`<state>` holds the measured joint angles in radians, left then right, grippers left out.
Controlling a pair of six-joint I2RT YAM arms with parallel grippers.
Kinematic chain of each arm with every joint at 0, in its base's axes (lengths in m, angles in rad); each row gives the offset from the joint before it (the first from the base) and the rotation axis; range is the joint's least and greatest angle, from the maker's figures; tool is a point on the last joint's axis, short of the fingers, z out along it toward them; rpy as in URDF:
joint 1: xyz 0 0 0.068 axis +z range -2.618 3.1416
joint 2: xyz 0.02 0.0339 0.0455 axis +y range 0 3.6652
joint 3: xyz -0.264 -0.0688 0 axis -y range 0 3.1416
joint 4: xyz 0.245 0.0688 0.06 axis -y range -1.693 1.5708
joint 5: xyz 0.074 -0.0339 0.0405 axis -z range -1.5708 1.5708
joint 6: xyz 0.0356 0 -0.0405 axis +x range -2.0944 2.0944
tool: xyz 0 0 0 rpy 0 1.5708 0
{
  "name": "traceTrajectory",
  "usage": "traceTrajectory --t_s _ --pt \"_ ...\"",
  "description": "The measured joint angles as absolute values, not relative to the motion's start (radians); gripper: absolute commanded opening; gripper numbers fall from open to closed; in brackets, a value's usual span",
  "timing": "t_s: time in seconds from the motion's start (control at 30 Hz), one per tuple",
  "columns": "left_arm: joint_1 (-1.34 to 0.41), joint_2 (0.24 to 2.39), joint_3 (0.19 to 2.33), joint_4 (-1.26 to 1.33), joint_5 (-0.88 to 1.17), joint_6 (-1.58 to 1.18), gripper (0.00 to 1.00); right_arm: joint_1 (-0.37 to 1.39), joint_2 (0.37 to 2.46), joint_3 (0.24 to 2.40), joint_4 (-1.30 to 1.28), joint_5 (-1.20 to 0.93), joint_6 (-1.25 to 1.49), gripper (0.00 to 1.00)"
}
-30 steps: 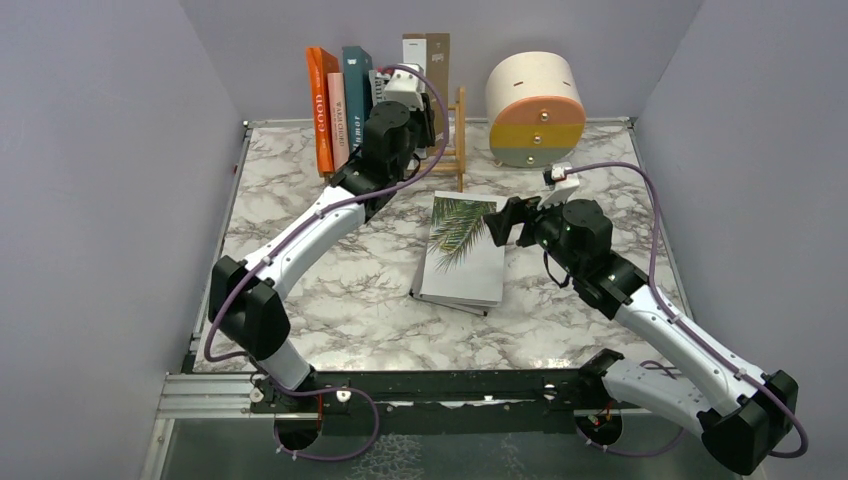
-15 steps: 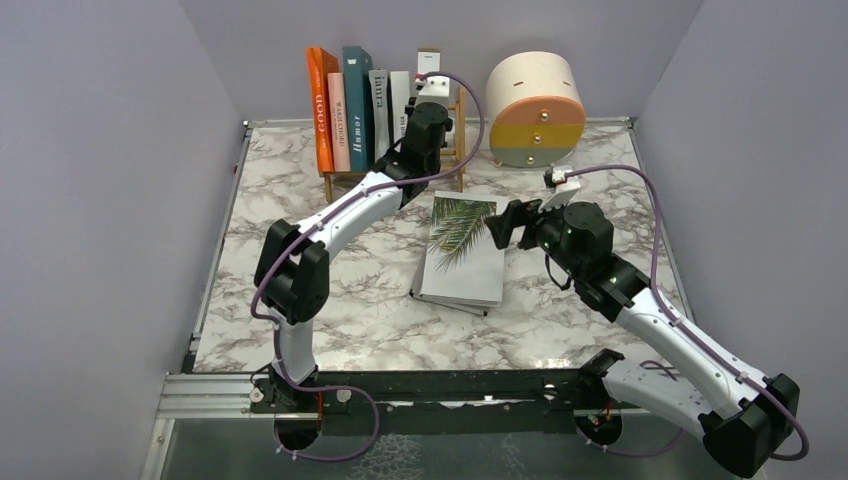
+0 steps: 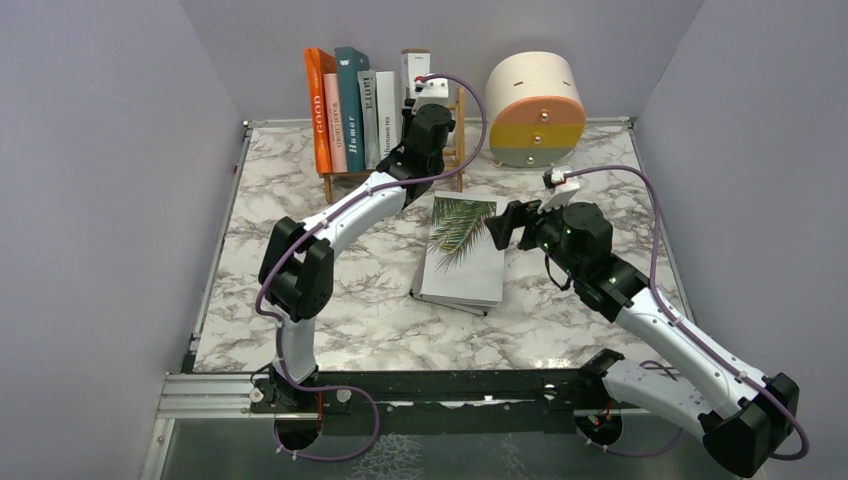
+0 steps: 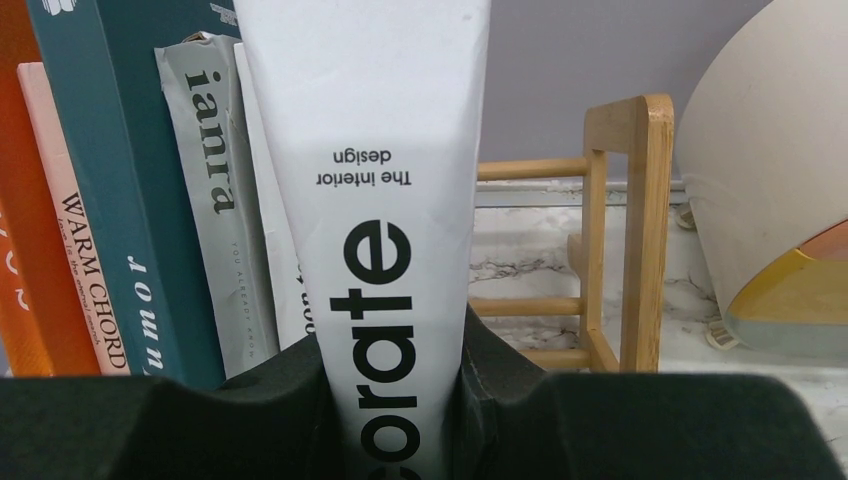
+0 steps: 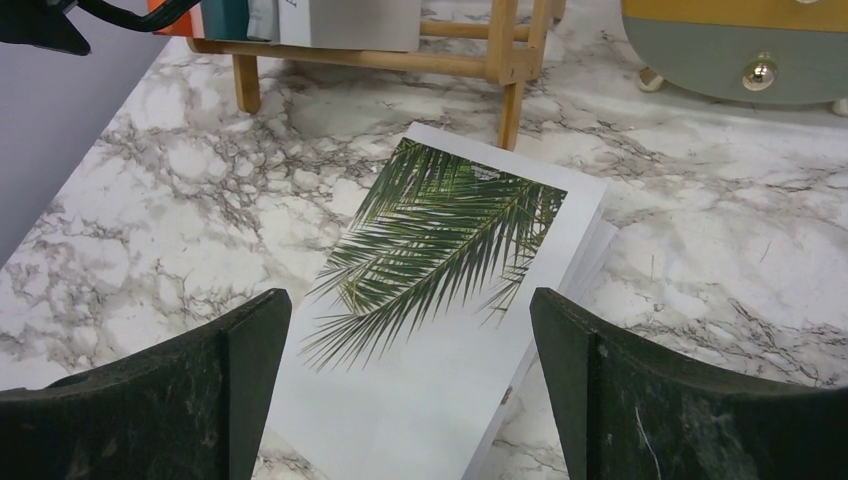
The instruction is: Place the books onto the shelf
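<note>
One white book going onto the rack, a flat stack waiting

Nearest the arms, the right gripper [image 5: 408, 300] is hovering with its fingers spread wide and gripping nothing. It is pointing nearly level out over the palm-leaf book [image 5: 450, 240], probably lining up for the next pick. That book is lying flat on the marble table [image 3: 270, 190], just in front of the shelf [image 4: 630, 230], and is resting on at least one more volume. How many are lying beneath it I cannot tell, since only page edges are showing.

Farther back, the left gripper [image 4: 395, 350] is pinching a white book [image 4: 370, 120] across its spine, fingers narrow around it. It is holding the book upright, seemingly so it can join the row standing on the rack. The fingers and the arm are hiding whether its lower edge is touching the rails.

In that row the orange book [image 3: 318, 100], pink book [image 3: 336, 125], teal book [image 3: 351, 95] and grey book [image 3: 368, 115] are standing spine-out. To the right of the rack the round drawer unit [image 3: 535, 105] is sitting apart, cut off in the left wrist view.
</note>
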<state>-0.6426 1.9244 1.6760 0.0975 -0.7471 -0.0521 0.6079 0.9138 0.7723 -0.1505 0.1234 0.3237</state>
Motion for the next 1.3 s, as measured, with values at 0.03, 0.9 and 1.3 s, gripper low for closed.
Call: traceTrajectory --t_s 0.03,0.9,1.3 --pt "-0.643 1.924 1.676 0.098 -0.744 -0.052 0.00 0.608 0.915 0.772 -0.150 0.123 0.324 0.89" --pt "-0.609 2.051 1.723 0.169 -0.676 -0.053 0.00 0.608 0.916 0.772 -0.157 0.124 0.316 0.89" --pt "-0.545 2.078 1.672 0.252 -0.569 -0.130 0.00 0.608 0.916 0.772 -0.158 0.123 0.316 0.89"
